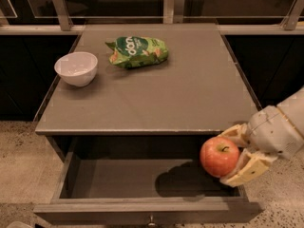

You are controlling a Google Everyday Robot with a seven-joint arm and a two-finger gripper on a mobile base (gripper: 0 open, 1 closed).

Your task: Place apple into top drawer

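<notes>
The red-orange apple (219, 156) with a short dark stem is held between the pale fingers (247, 170) of my gripper (233, 154). The gripper comes in from the right and holds the apple above the right end of the open top drawer (118, 179). The apple's shadow falls on the drawer floor just left of it. The drawer is pulled out below the tabletop; its front panel and small knob (151, 219) show at the bottom edge. The drawer holds nothing else that I can see.
A white bowl (76, 68) stands at the left of the grey tabletop (190, 94). A green snack bag (137, 51) lies at the back middle. A rail with metal posts runs behind the table. Speckled floor lies on both sides.
</notes>
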